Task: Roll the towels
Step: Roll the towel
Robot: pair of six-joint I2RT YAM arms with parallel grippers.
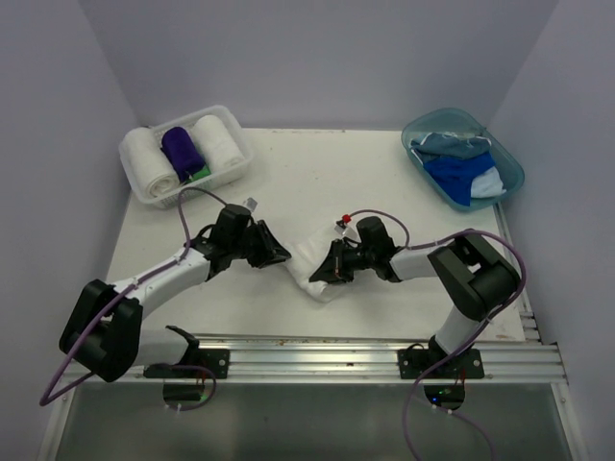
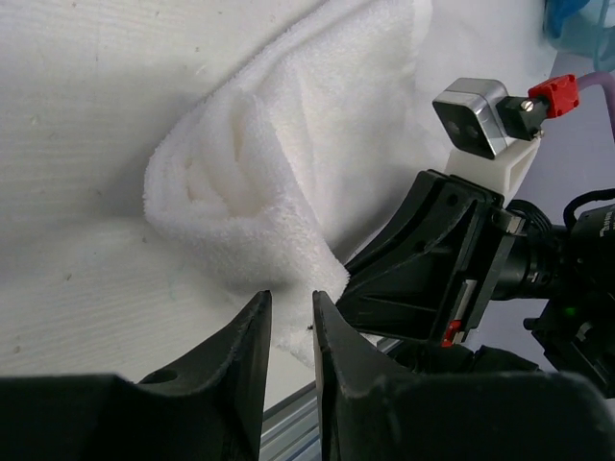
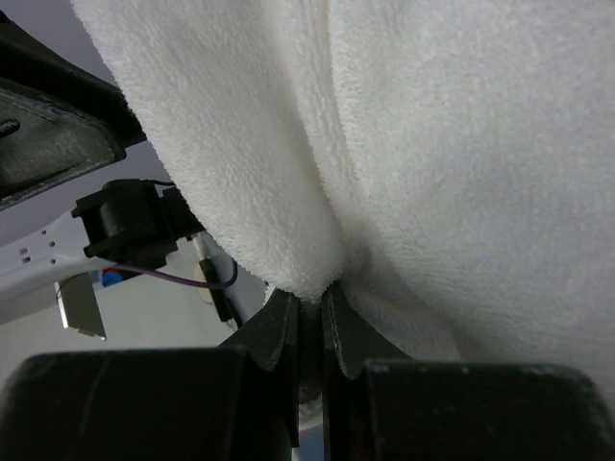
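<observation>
A white towel point(image 1: 314, 259) lies bunched in the middle of the table, partly rolled into a loose fold point(image 2: 240, 182). My right gripper point(image 1: 322, 276) is shut on a fold of its edge, and the cloth point(image 3: 432, 144) bulges out above the pinching tips point(image 3: 309, 298). My left gripper point(image 1: 281, 255) faces the towel from the left. Its jaws point(image 2: 291, 300) stand a narrow gap apart, with the towel's lower edge just past the tips and nothing visibly pinched. More towels sit at the back: two white rolls point(image 1: 219, 140), a purple one point(image 1: 181, 149), a green one point(image 1: 200, 174) and blue ones point(image 1: 459, 175).
A white lattice basket point(image 1: 140, 192) holds the rolled towels at the back left. The teal tub point(image 1: 511, 173) with the blue towels is at the back right. A metal rail point(image 1: 365, 351) runs along the near edge. The two grippers are close together.
</observation>
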